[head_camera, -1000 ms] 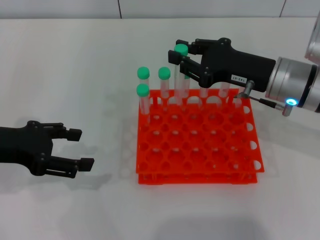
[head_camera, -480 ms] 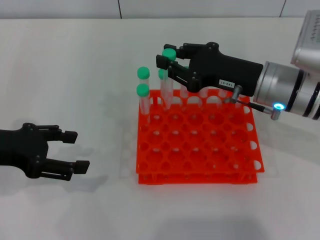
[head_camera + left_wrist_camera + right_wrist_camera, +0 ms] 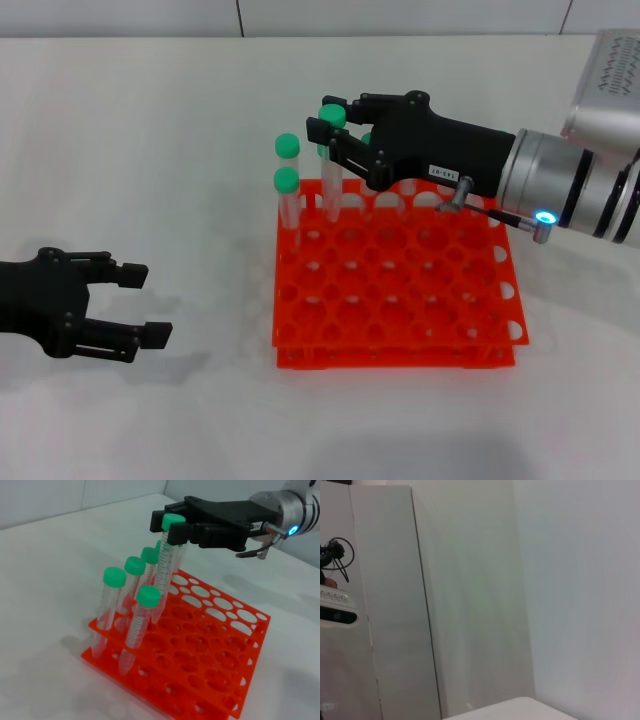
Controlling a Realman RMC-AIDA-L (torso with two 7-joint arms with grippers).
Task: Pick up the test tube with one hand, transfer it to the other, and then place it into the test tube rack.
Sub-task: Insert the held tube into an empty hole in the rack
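Observation:
My right gripper (image 3: 326, 118), black with a small white label, is shut on a green-capped test tube (image 3: 330, 165) just under its cap. It holds the tube nearly upright over the back left part of the orange-red test tube rack (image 3: 400, 300). The tube's lower end reaches down among the rack's holes. The left wrist view shows the same gripper (image 3: 170, 527), tube (image 3: 164, 565) and rack (image 3: 210, 660). My left gripper (image 3: 148, 302) is open and empty, low over the table left of the rack.
Two other green-capped tubes (image 3: 287, 185) stand at the rack's back left corner, and one more cap (image 3: 368, 138) shows behind my right gripper. In the left wrist view several tubes (image 3: 131, 587) stand close beside the held one. The right wrist view shows a wall, a table edge and some equipment with cables at the left.
My right gripper has carried the tube leftward and lower, toward the rack's back left holes. My left gripper has drawn back to the left and stays open.

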